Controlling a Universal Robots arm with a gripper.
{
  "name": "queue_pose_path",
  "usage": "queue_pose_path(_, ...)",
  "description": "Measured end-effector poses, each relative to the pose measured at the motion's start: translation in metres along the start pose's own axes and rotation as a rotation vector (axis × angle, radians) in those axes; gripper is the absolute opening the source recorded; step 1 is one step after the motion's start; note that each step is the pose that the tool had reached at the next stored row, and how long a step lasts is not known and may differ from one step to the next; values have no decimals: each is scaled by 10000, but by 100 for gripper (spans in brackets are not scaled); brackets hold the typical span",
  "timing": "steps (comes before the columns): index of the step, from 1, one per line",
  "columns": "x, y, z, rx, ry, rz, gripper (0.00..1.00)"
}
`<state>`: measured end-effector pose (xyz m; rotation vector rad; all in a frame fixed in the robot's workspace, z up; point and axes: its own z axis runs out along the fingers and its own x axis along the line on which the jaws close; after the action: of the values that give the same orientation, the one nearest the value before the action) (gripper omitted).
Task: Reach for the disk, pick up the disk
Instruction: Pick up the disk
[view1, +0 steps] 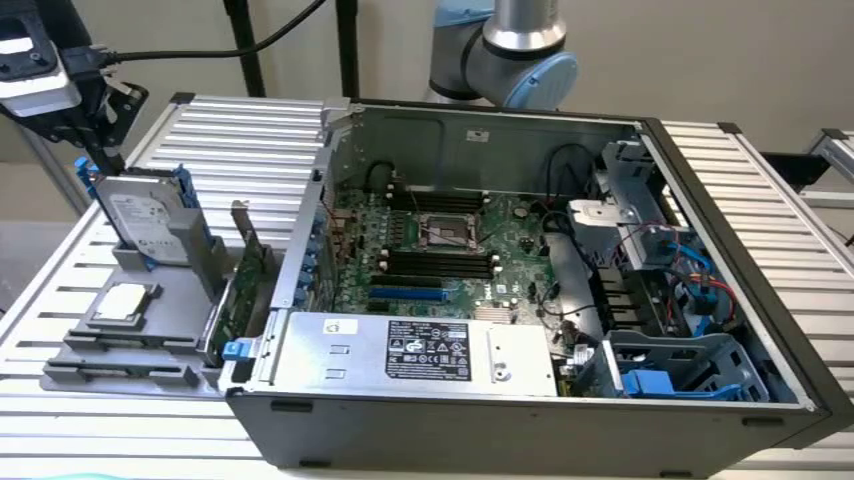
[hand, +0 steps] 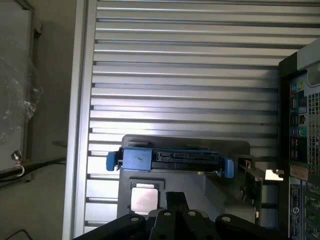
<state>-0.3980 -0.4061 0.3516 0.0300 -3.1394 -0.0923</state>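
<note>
The disk (view1: 143, 218) stands upright on its edge in a grey holder (view1: 94, 370) at the exterior view's left. It is silver-grey with a white label and blue side rails. In the wrist view I look down on the disk's top edge (hand: 170, 159), with a blue rail at each end. My gripper (view1: 104, 150) hangs just above and behind the disk's upper corner, close to its blue rail, and I cannot tell whether they touch. The gripper (hand: 176, 201) is beside the disk's edge in the wrist view.
A small square silver chip (view1: 124, 300) lies in the holder in front of the disk. A green card (view1: 248, 282) stands beside it. The open computer case (view1: 747, 425) sits to the exterior view's right, with a silver box with a black label (view1: 427, 350). All rest on a slatted aluminium table (view1: 240, 125).
</note>
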Motion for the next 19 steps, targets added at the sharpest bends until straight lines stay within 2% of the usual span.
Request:
queue_pose_path(5,20,-1,0,-1,0,-2,11)
queue_pose_path(11,200,23,1,0,0,0,11)
queue_pose_path(15,299,92,5,0,1,-1,11)
queue_pose_path(19,311,209,12,0,1,-2,11)
